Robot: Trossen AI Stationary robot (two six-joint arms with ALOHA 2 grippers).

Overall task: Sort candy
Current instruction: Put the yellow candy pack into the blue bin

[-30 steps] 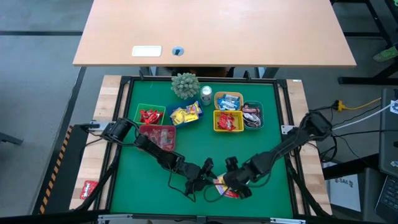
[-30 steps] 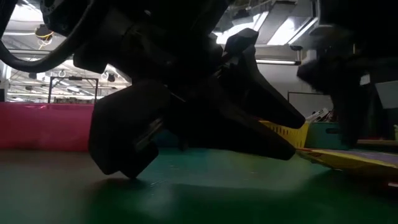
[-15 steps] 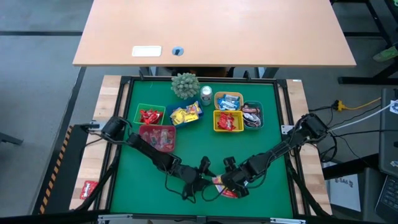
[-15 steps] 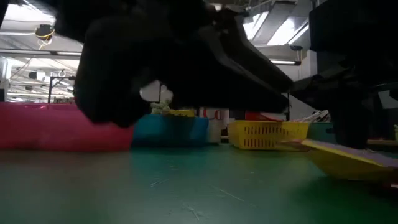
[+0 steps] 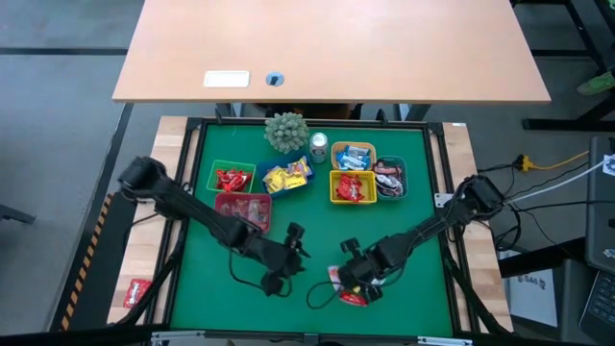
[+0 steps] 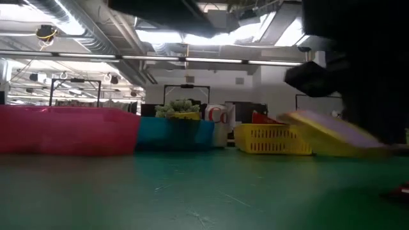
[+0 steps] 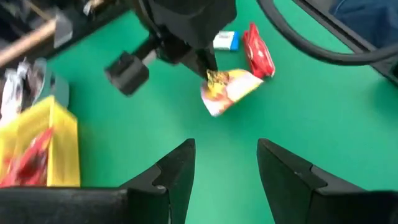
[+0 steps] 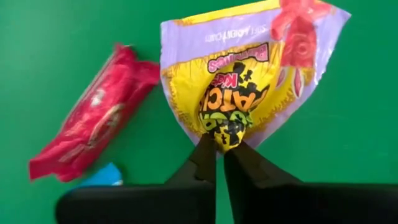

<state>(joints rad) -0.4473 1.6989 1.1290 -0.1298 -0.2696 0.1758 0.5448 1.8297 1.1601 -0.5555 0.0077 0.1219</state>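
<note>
Near the table's [image 5: 404,279] front edge, the right gripper [image 8: 221,148] is pinched shut on the tip of a yellow candy packet [image 8: 249,81], which is held just off the green surface. A red candy [image 8: 87,130] lies just beside it, and a blue-and-white candy [image 7: 226,41] is mostly cut off behind the right gripper's fingers in its wrist view. In the low view the yellow packet is blurred and the arm only a dark mass. The left gripper [image 7: 224,168] hovers near the front middle, jaws apart, holding nothing. Farther back, bins [image 5: 353,187] of sorted candy line the far edge, with a can [image 5: 318,145] and plant [image 5: 286,131].
</note>
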